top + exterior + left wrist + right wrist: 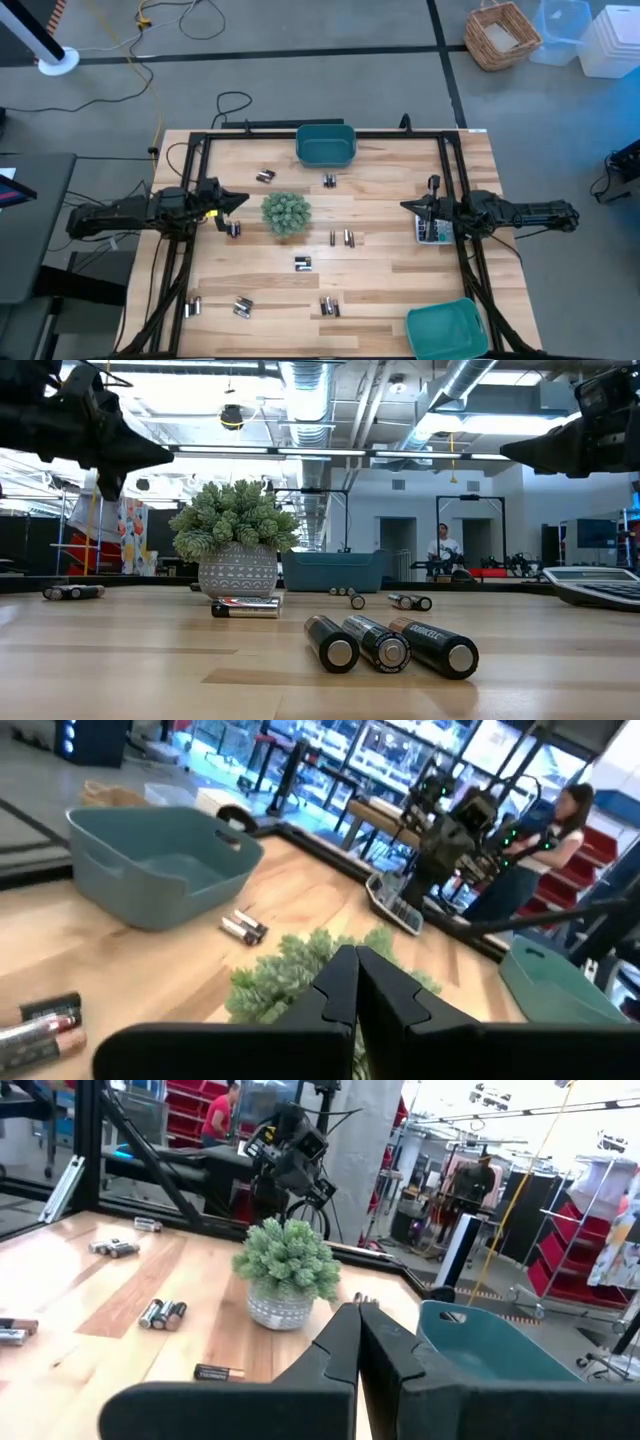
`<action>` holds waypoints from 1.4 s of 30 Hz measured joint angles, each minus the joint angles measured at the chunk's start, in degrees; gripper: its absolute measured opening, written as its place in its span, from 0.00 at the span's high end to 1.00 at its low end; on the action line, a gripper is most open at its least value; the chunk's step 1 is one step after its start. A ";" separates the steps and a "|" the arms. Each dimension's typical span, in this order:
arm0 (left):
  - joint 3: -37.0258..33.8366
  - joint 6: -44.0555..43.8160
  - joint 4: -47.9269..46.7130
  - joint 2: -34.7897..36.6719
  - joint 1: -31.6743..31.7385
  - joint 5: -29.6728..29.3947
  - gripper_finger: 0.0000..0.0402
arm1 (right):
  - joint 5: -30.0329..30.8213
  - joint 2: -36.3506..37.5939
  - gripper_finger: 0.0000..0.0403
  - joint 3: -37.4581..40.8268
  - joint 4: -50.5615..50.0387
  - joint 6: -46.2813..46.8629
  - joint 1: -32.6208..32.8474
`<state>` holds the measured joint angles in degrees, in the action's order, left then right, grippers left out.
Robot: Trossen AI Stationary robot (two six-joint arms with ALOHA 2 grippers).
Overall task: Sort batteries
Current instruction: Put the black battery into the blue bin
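Note:
Batteries lie on the wooden table in small groups: three side by side near the front (390,645), others at the far side (265,176) (330,181), mid-table (343,238) (303,263) and along the near edge (242,306) (330,307). My left gripper (240,201) hovers shut at the left side, pointing level at a potted plant (286,213), with one battery pair (234,229) just below it. My right gripper (408,207) hovers shut at the right side, above the table. In their wrist views both grippers, left (355,955) and right (358,1308), have their fingertips together and hold nothing.
One teal bin (326,145) stands at the far edge in the middle, and a second teal bin (447,328) at the near right corner. A grey calculator (430,231) lies under the right arm. A black frame (450,160) runs along the table's sides. A person (441,546) stands in the room behind.

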<state>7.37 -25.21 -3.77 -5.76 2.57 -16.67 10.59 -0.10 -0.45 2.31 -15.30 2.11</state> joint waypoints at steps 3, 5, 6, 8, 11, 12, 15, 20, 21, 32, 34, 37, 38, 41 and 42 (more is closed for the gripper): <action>1.45 0.91 0.90 0.03 -0.37 -0.02 0.98 | 0.00 0.01 0.93 -0.01 0.00 -0.03 0.00; 2.10 2.15 0.33 0.06 -0.38 0.00 0.95 | 0.00 0.02 0.93 -0.02 0.04 -0.05 0.00; 2.50 2.29 -1.24 0.01 -0.38 0.46 0.93 | 0.00 0.02 0.93 0.00 0.26 -0.05 0.00; 3.68 1.96 -5.54 0.00 -0.38 1.77 0.88 | 0.08 0.00 0.93 -0.01 1.12 0.10 0.00; 6.00 -0.32 -13.27 -0.07 -0.42 2.10 0.81 | 0.13 0.02 0.93 -0.01 3.93 4.43 0.04; 6.64 -0.93 -15.37 -0.26 -0.42 2.10 0.79 | 0.17 0.02 0.93 -0.02 4.81 6.12 0.04; 8.58 -0.98 -17.43 -0.90 -0.42 2.91 0.74 | 0.17 0.01 0.93 -0.02 6.65 9.03 -0.06; 13.21 1.72 -18.78 -4.70 -0.42 6.52 0.70 | 0.15 0.00 0.93 0.00 10.24 8.28 0.00; 14.54 2.14 -20.12 -6.00 -0.42 6.73 0.70 | 0.15 0.00 0.93 0.00 11.70 7.97 0.00; 26.90 -2.49 -38.50 -30.58 -0.41 1.55 0.69 | 0.11 0.01 0.93 0.00 25.39 7.47 0.04; 29.18 -2.44 -41.40 -35.39 -0.42 1.49 0.69 | 0.10 0.00 0.93 -0.01 25.09 5.74 0.04; 32.58 -4.03 -45.14 -41.99 -0.42 1.76 0.69 | 0.09 -0.02 0.93 0.00 24.90 3.51 0.04; 33.83 -4.80 -47.13 -44.05 -0.42 2.27 0.69 | 0.09 0.00 0.93 0.00 24.94 3.38 0.02; 37.05 -8.26 -55.66 -49.45 -0.42 3.45 0.67 | 0.07 0.00 0.93 0.00 24.93 3.21 0.00; 37.70 -10.17 -58.15 -50.95 -0.42 3.77 0.65 | 0.07 0.00 0.93 -0.02 24.94 3.19 0.00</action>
<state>45.07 -35.38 -61.93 -56.71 2.15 -12.89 10.66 -0.10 -0.46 27.24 -12.11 2.11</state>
